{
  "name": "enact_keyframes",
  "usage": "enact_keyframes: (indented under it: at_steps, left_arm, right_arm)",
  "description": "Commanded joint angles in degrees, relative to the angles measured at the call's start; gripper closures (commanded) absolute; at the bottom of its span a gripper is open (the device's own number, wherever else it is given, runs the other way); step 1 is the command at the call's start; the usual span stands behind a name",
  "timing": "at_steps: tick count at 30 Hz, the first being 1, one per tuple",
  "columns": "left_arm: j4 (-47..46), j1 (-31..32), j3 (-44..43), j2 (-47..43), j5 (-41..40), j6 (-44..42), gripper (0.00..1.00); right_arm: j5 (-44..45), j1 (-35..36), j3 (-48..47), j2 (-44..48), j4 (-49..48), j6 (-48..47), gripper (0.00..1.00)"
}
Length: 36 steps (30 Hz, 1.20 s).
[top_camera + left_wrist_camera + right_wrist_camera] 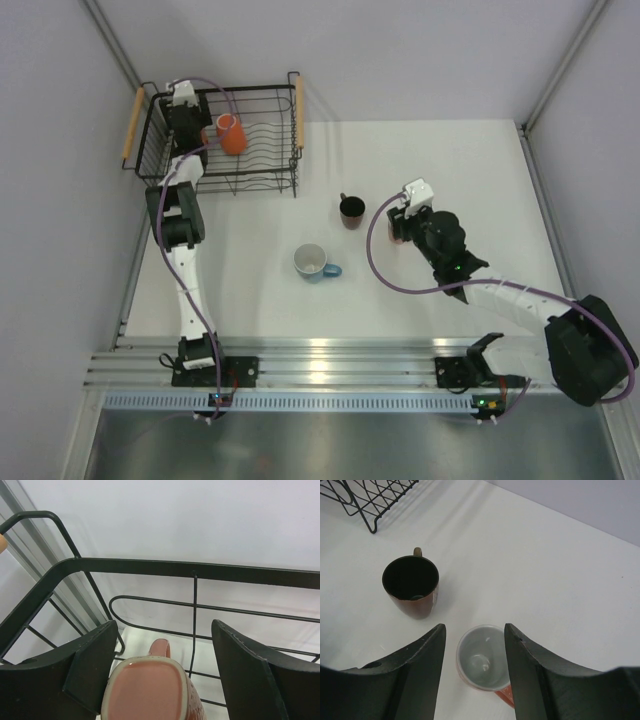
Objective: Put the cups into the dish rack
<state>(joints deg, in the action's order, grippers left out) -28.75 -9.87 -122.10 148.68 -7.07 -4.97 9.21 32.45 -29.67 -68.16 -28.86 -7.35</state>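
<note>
White matte table [450, 180], plain grey walls. Black wire dish rack [240, 89] with wavy plate wires and wooden side handles.

Inside rack: glossy orange mug [231, 135]. Also an upturned pink mug [150, 690], rounded-square base up, between the left gripper [165, 627] jaws, which stand apart, one clear of it.

Right of rack: dark brown mug [411, 582], upright. Blue mug [312, 262] is nearer the arms. Farthest from rack: upright pink mug [482, 660], pale inside, straddled by right gripper [475, 626], jaws apart.

No legible text, label, brand, number or sign on dish rack [298, 112], any cup [351, 210], or elsewhere.
</note>
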Motion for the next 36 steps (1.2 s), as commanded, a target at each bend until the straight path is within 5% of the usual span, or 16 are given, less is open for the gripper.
enact_keyframes:
  at_steps: [1,14,36]
  left_arm:
    - [-3.9,-0.6,1.1,-0.5,0.0,1.7,0.2]
    - [-1.4,0.4,16.7,-13.7,-2.0,1.1,0.09]
    - [-0.9,1.2,8.4,-17.6,-7.4,2.9,0.01]
  right_arm:
    - [-1.0,-0.9,-2.2,-0.7,-0.2,0.9,0.49]
    - [-1.0,-0.9,-1.5,3.6,0.5,0.9,0.49]
    - [-3.2,-1.1,-0.8,6.9,1.3,1.4,0.48]
